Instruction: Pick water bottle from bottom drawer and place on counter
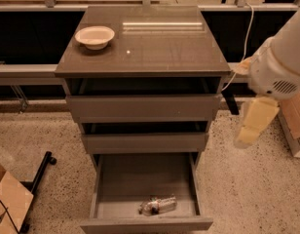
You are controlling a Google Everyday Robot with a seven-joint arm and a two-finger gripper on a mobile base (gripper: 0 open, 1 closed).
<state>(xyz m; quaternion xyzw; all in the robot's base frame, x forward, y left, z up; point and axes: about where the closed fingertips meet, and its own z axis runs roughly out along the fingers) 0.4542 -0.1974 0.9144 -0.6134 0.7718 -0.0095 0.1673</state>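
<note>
We see the counter with a white bowl at its 10 o'clock. The bottom drawer is pulled open. The gripper hangs at the cabinet's 3 o'clock, and we can't tell if it's wide or narrow. The clear, crinkled water bottle lies on its side at the drawer's 6 o'clock.

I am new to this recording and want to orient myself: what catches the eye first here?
The bottom drawer stands pulled far out, with the water bottle lying on its side near its front wall. A white bowl sits near the far left corner of the counter. The gripper hangs at the right, apart from the drawer.
</note>
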